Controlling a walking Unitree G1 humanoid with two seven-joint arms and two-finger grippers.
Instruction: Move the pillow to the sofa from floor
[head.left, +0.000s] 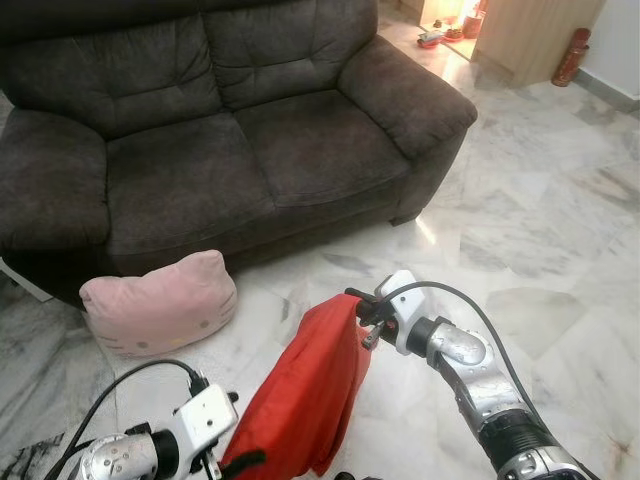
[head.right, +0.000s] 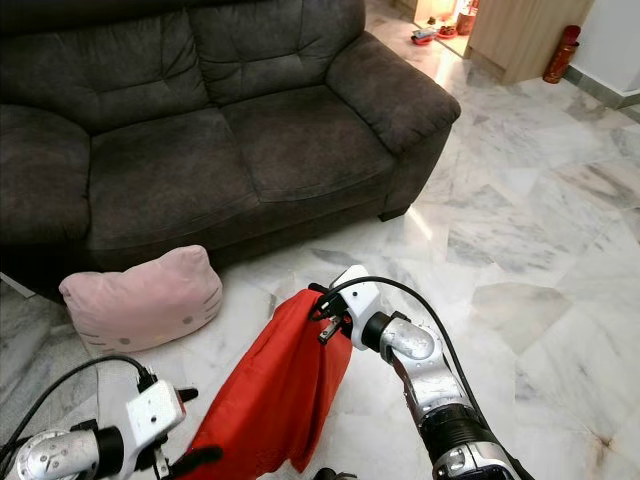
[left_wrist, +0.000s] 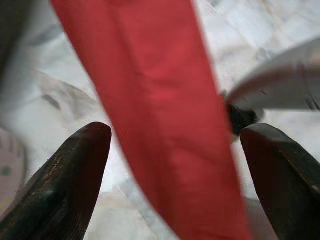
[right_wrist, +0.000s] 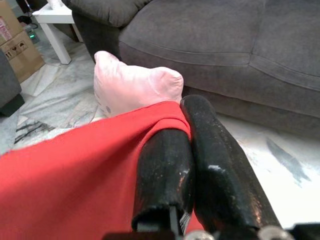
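Now, right pincer (head.left: 358, 318): clamped on red cloth (head.left: 305, 385) corner.
Left pincer (head.left: 240, 462): open beside cloth.
Risk: you could lose it short of the sofa (head.left: 200, 140).

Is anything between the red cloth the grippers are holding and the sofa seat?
Partly. The red cloth hangs from the right gripper, which is shut on its top corner; the left gripper is open around its lower end. A pink cat-face cushion lies on the floor before the sofa, left side. The right seat's approach looks clear.
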